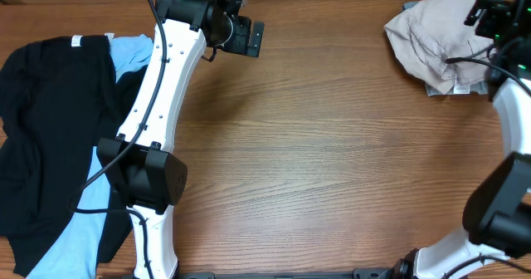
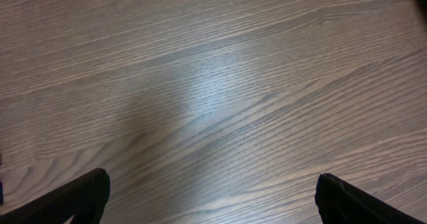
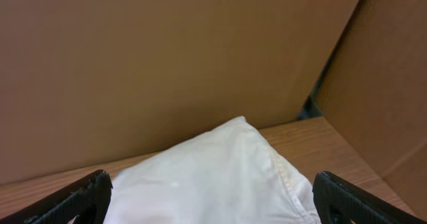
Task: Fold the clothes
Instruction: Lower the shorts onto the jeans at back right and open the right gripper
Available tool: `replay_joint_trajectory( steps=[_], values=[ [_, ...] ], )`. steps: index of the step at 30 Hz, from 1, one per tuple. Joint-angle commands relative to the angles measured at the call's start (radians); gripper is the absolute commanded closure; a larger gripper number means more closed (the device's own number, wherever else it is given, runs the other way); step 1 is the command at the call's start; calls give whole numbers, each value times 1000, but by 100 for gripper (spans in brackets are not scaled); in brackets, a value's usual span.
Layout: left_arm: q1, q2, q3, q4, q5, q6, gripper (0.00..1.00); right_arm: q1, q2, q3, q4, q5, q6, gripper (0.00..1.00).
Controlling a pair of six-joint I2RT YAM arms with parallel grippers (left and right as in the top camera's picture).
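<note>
Left gripper (image 2: 210,184) hanging spread wide over bare tabletop (image 1: 332,146), grasping nothing. Right gripper (image 3: 210,187) hovering released above beige shorts (image 1: 436,42), fingers wide apart, cloth not pinched. Shorts lying bunched at far right tabletop corner beside cardboard wall (image 3: 167,64). Black garment (image 1: 50,121) lying over light-blue shirt (image 1: 129,53) at left edge, well apart from shorts.

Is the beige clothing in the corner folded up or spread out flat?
Folded up, loosely. The beige shorts sit as a small lumpy bundle with layers doubled over, not lying flat like the black garment.
</note>
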State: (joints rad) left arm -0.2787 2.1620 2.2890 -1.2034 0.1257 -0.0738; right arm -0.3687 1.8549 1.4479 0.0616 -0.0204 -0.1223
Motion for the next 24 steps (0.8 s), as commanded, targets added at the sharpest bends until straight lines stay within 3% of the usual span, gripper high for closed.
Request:
replay_joint_trajectory(
  steps=[1,14,19,24],
  values=[
    [5,10,-11,10,-6,18,0,-6,97,14,32,143,-42,0],
    [5,10,-11,11,-6,19,0,-44,441,14,-39,140,-9,0],
    [5,10,-11,10,-6,18,0,-44,406,14,-46,140,22,0],
    [5,10,-11,4,-6,18,0,-48,248,14,-56,132,48,0]
  ],
)
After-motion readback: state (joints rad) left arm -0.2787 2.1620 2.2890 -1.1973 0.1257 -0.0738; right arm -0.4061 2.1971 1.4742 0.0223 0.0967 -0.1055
